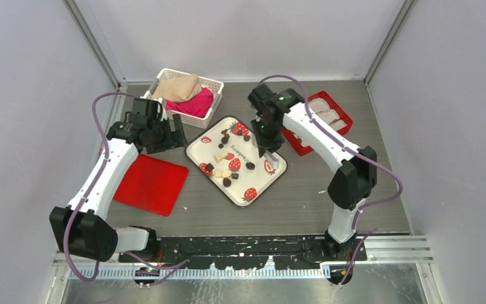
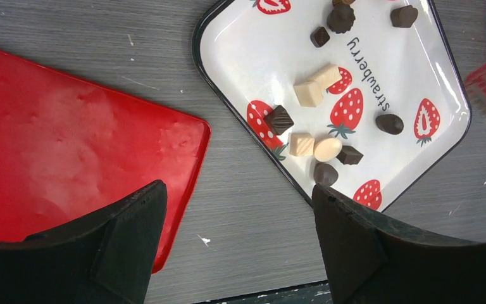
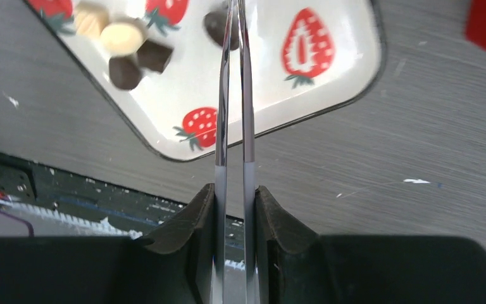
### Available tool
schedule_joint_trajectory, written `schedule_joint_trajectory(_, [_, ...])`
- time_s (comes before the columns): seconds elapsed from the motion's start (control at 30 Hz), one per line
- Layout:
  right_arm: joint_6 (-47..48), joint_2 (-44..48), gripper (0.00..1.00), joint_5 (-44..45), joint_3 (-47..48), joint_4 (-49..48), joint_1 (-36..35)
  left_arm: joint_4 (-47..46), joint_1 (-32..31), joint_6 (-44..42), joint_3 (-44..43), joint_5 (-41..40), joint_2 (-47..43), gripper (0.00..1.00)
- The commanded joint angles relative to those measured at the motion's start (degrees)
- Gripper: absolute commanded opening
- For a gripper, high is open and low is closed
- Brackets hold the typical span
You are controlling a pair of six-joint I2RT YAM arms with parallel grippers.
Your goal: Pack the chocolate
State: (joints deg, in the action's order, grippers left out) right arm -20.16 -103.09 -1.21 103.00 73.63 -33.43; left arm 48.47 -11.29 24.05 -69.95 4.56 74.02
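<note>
Tongs (image 3: 221,126) tips over tray, near rim

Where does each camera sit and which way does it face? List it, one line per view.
Top external: above and behind the bases, looking down on the table; left arm and right arm show.
Left wrist: looking down past the open left gripper at red lid and strawberry tray.
Right wrist: looking along the tongs in the right gripper.
Shared: all show the tray's chocolates.

Robot lab test cell indicated: grey tabletop (image 1: 304,202) enclosed by plain pale panels (image 1: 240,31) set in metal framing (image 1: 95,44); left arm (image 1: 104,177), right arm (image 1: 323,136) bolted to near-edge rail (image 1: 247,244); purple cables (image 1: 278,77) routed along arms.
</note>
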Motion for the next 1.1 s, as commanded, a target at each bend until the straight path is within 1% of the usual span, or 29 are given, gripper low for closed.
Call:
schedule_joint_trajectory(0.0, [-1.1,-2.0,0.30,-2.8,-0.6,0.4,-3.6,-1.5,-0.1,0.1,-0.6,0.1,-2.5,0.85])
schedule_joint_trajectory(0.07, [-0.3,-2.3,0.35,-3.7,-1.7,0.5,-4.3,-1.4,-0.1,-0.1,-0.4,-0.1,-2.7,0.85])
schedule_joint_trajectory(0.17, [2.8,-3.0,0.41,-5.9,-3.3,2.0,-4.9,-1.2,-0.1,-0.3,-0.4,-0.2,-2.9,0.85])
schedule_joint_trajectory(0.33, [7.8,-2.7,0.47,-3.4,-5.8,4.3,-6.4,-0.9,-0.1,-0.7,-0.5,-0.3,-3.0,0.85])
schedule_joint_trajectory(0.6, [8.7,-3.9,0.49,-2.3,-6.4,2.9,-7.6,-1.0,-0.1,-0.3,-0.5,0.0,-3.0,0.85])
schedule_joint_trajectory(0.77, [7.4,-5.1,0.49,4.5,-5.4,1.3,-8.2,-1.1,-0.1,-0.1,-0.4,0.2,-3.2,0.85])
schedule_joint_trajectory(1.07, [9.4,-7.1,0.49,3.1,-4.7,1.0,-8.8,-1.2,-0.1,0.5,-0.2,0.4,-3.6,0.85])
